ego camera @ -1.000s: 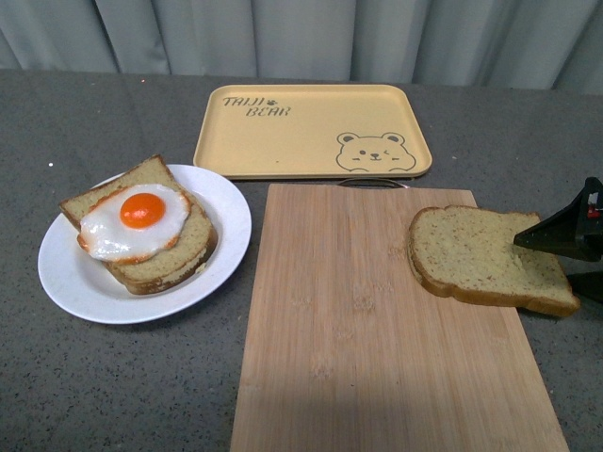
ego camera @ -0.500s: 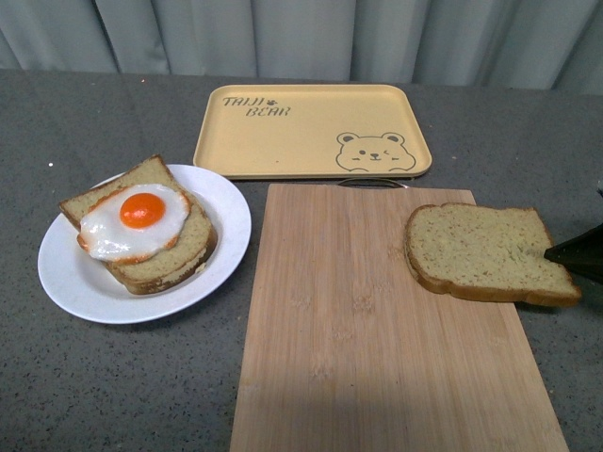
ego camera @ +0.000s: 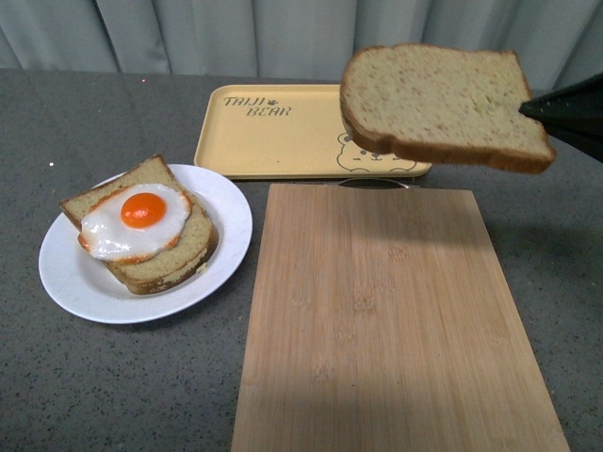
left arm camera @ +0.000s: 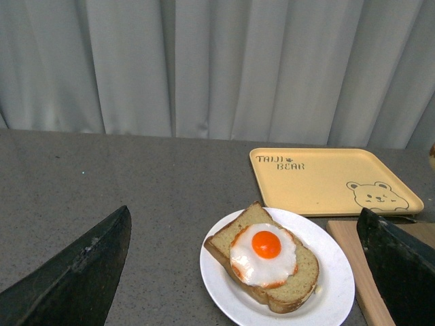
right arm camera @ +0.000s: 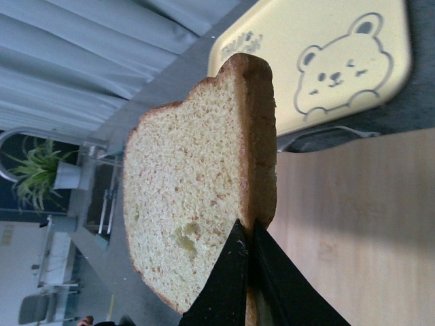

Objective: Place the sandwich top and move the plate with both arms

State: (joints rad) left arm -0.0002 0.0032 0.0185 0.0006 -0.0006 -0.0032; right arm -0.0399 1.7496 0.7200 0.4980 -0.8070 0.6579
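Right gripper (ego camera: 529, 109) pinched top slice (ego camera: 441, 99) by its edge, aloft, clear of board (ego camera: 396, 311). Left gripper (left arm camera: 242, 216) stood with jaws apart.

Sandwich top (ego camera: 443, 104) juts left of the right tool (ego camera: 532, 109), over board (ego camera: 396, 311) and tray (ego camera: 273, 141); plate (ego camera: 71, 282) sits well left on the desk (ego camera: 94, 386).

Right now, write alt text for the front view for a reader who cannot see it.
The right hand holds a bread slice in the air above a wooden cutting board. To the left, a white plate carries stacked bread topped with a fried egg; a yellow bear tray sits behind.
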